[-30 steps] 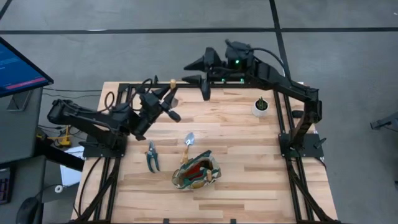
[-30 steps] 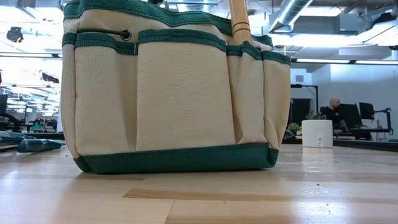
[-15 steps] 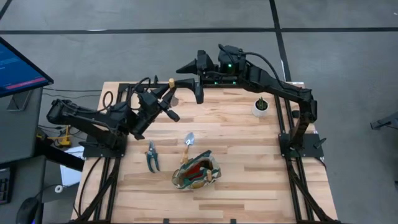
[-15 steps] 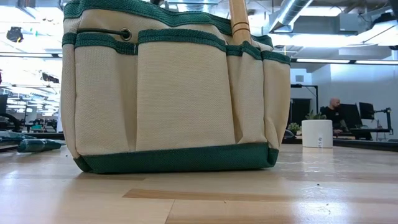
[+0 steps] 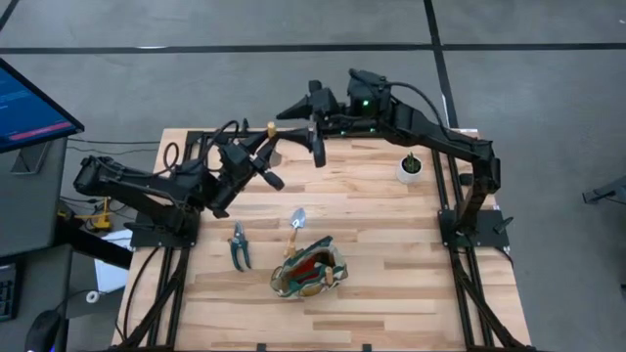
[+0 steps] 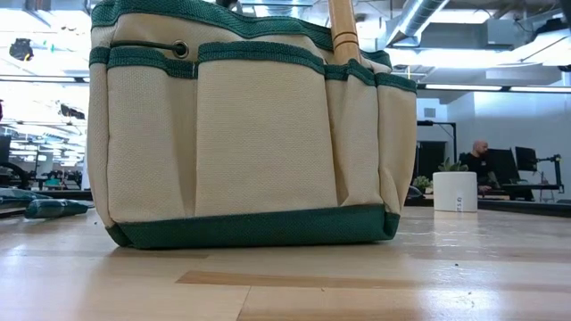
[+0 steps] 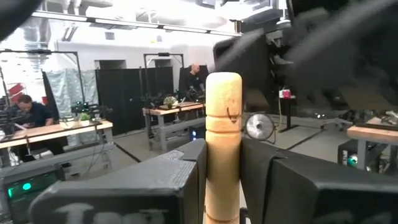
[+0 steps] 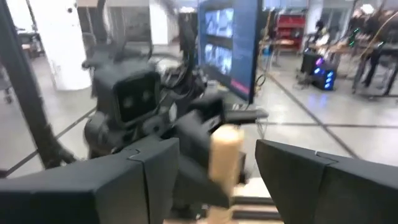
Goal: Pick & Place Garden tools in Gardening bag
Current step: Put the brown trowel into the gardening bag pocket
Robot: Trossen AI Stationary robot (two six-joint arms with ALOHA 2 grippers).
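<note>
My left gripper (image 5: 262, 154) is raised over the table's far left part, shut on a garden tool with a light wooden handle (image 5: 271, 130). Its blade is hidden. My right gripper (image 5: 305, 125) is open at the far edge. Its fingers stand on either side of the handle's free end (image 8: 224, 155) without touching it. The green-and-tan gardening bag (image 5: 310, 269) stands near the table's middle front. A silver trowel (image 5: 296, 223) lies against the bag's far side. The green-handled shears (image 5: 239, 244) lie flat to the bag's left. My left gripper pinches the wooden handle (image 7: 222, 180) between its two fingers, and the handle stands upright across them. The rounded free end (image 7: 223, 93) sticks up above the fingers. The tool is lifted clear of the table.
A small white pot with a plant (image 5: 411, 166) stands at the far right. A wooden handle (image 6: 343, 28) sticks up from one of the bag's outer pockets. A monitor (image 5: 29, 103) stands off the table's left. People sit at desks in the room behind.
My right gripper has gone a little toward the table's left, closing in on the handle end that my left gripper holds up. It has stayed open.
</note>
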